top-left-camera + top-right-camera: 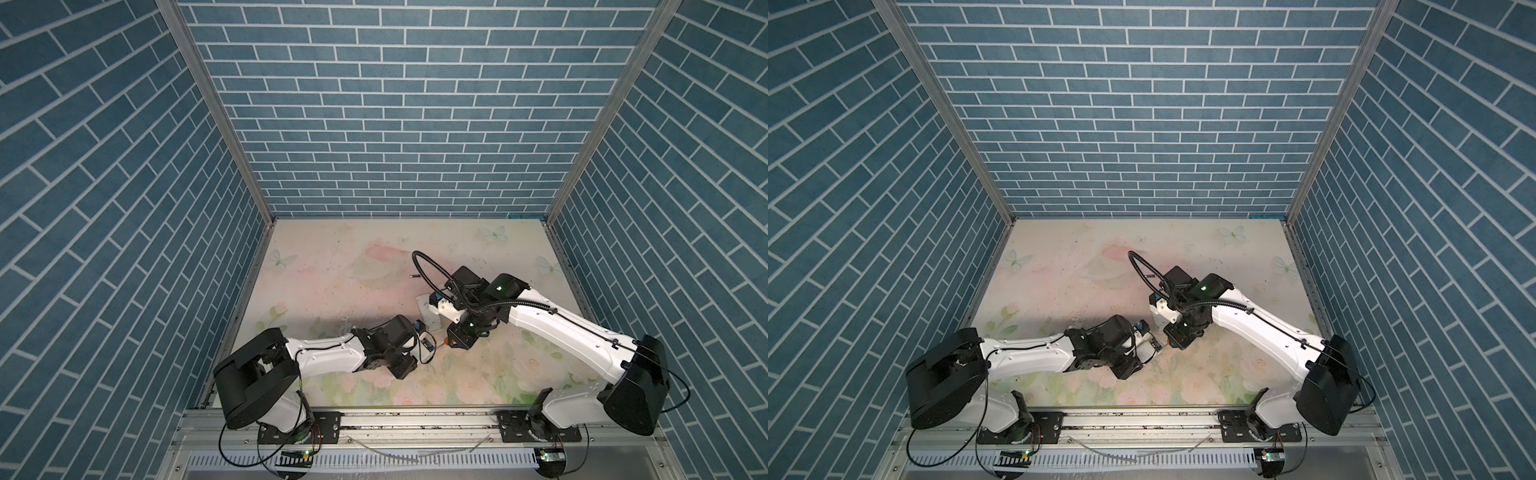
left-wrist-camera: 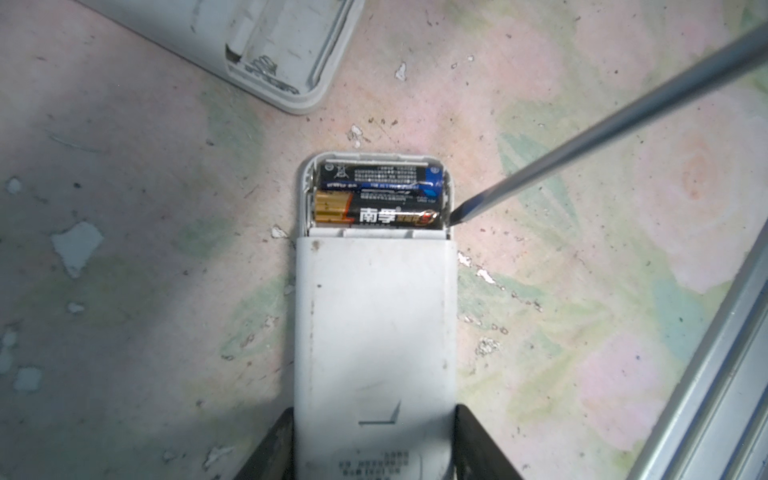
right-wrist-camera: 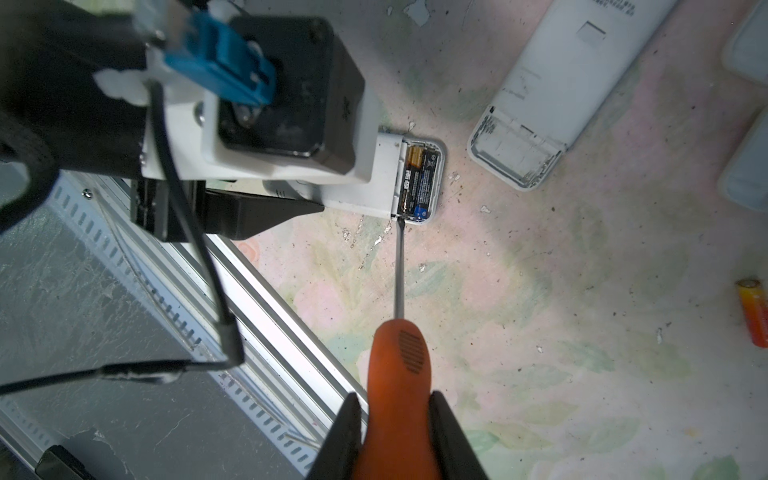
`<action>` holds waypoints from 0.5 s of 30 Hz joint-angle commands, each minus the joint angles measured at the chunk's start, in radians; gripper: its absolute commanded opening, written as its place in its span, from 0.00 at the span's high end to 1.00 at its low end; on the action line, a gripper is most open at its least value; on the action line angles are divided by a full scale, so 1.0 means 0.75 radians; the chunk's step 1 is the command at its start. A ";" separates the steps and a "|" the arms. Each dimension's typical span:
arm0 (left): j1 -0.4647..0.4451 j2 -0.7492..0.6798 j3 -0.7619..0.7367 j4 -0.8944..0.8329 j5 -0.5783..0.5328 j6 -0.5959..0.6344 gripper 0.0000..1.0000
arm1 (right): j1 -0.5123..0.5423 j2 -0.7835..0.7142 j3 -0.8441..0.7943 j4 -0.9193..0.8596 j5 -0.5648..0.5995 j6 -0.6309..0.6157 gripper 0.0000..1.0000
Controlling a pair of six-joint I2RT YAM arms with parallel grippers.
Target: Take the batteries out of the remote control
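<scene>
Though partly offscreen, loose orange battery [image 3: 754, 318]

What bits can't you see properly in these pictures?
- Orange battery: right wrist view, cut off by the picture edge.
- Empty remote: left wrist view, mostly cut off by the edge.
- Two batteries in the loaded remote: too small in both top views.
- Screwdriver: in both top views, nearly all hidden under the right arm.
- Loaded remote's far end: hidden by the left arm in the right wrist view.
</scene>
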 commanded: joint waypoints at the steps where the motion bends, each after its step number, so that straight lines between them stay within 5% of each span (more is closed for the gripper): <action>1: -0.008 0.031 -0.028 -0.042 0.027 0.012 0.56 | 0.005 -0.011 -0.006 0.020 -0.001 -0.031 1.00; 15: -0.007 0.023 -0.031 -0.032 0.031 0.012 0.56 | 0.005 -0.009 -0.044 0.103 0.009 -0.013 1.00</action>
